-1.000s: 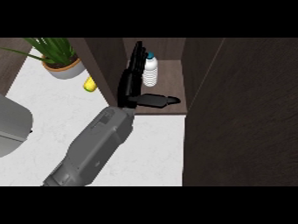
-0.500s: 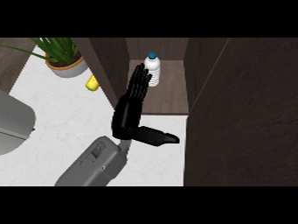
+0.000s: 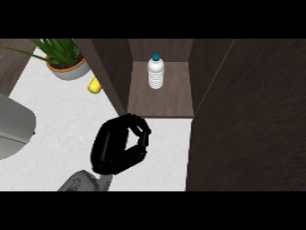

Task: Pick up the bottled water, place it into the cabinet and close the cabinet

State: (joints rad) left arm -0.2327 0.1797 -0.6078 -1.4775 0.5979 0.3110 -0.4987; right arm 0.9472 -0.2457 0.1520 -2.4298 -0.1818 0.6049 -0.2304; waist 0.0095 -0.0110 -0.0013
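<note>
Dark wood open cabinet with clear ribbed blue-capped bottled water upright on its shelf, near the back. Black left hand over white marble counter, just before the shelf edge, fingers curled, gripping nothing, well apart from the bottle. Green potted plant, yellow object and grey rounded appliance at left.

A clear, ribbed plastic water bottle showed a teal cap against the dark brown, wood-grained cabinet. The counter was white with faint grey veining, the leafy plant green in its pale grey pot, the left hand black.
</note>
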